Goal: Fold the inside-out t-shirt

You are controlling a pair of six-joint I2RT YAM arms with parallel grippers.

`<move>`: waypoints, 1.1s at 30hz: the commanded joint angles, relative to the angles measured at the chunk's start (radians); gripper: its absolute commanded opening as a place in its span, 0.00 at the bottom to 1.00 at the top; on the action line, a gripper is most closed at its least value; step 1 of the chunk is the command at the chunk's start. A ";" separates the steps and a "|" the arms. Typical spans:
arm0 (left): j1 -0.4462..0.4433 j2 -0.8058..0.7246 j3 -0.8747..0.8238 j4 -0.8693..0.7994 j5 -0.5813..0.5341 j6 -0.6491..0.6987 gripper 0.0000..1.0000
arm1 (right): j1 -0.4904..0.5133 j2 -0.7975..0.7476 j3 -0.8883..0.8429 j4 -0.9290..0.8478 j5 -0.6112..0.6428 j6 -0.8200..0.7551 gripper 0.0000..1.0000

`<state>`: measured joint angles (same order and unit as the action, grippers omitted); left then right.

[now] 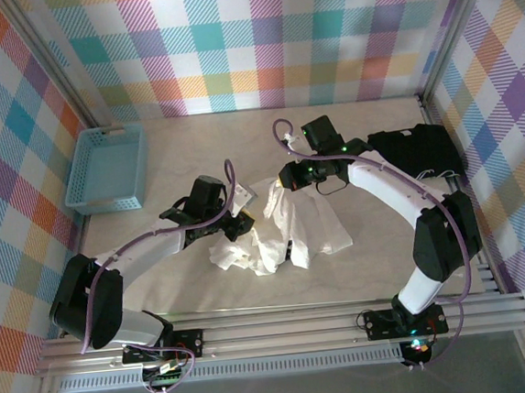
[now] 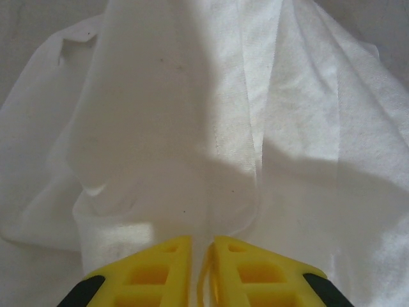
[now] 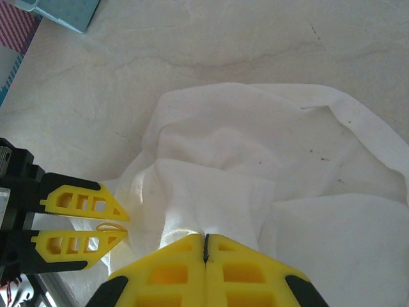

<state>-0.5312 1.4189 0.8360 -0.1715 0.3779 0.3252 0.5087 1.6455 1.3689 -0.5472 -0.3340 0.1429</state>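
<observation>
The right gripper (image 3: 205,238) has its jaws closed on a bunched fold of the white, wrinkled thin-fabric t-shirt (image 1: 313,225). The cloth drapes down from them onto the pale surface (image 1: 193,138), crumpled at mid-surface between the two arms. The left gripper (image 3: 123,227) sits against the shirt's edge with its jaws narrowly parted; I cannot tell whether they pinch cloth.

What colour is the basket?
The basket is light blue, clearest in the top external view.
</observation>
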 commanded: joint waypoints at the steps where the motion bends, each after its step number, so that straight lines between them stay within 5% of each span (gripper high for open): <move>1: 0.013 0.001 0.017 -0.023 0.020 -0.002 0.19 | -0.007 0.002 0.006 0.003 -0.012 -0.003 0.00; 5: 0.014 -0.007 0.007 -0.021 0.014 -0.001 0.18 | -0.009 0.005 0.006 0.005 -0.016 -0.003 0.00; 11: 0.022 -0.010 0.006 -0.023 0.025 -0.004 0.00 | -0.010 0.002 0.006 0.003 -0.011 -0.005 0.00; 15: 0.041 -0.051 -0.023 0.049 0.018 -0.065 0.00 | -0.012 -0.003 0.003 0.006 -0.004 0.002 0.00; 22: 0.056 -0.266 -0.156 0.326 -0.229 -0.322 0.00 | -0.012 -0.072 -0.061 0.130 -0.007 0.093 0.00; 29: 0.062 -0.293 -0.084 0.268 -0.315 -0.461 0.00 | 0.016 -0.094 -0.129 0.361 -0.176 0.263 0.10; 33: 0.079 -0.338 -0.040 0.200 -0.462 -0.568 0.00 | 0.047 -0.058 -0.048 0.168 -0.160 0.156 0.26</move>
<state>-0.4767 1.1297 0.7406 0.0570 0.0486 -0.1280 0.5362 1.5742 1.2713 -0.3153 -0.4580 0.3309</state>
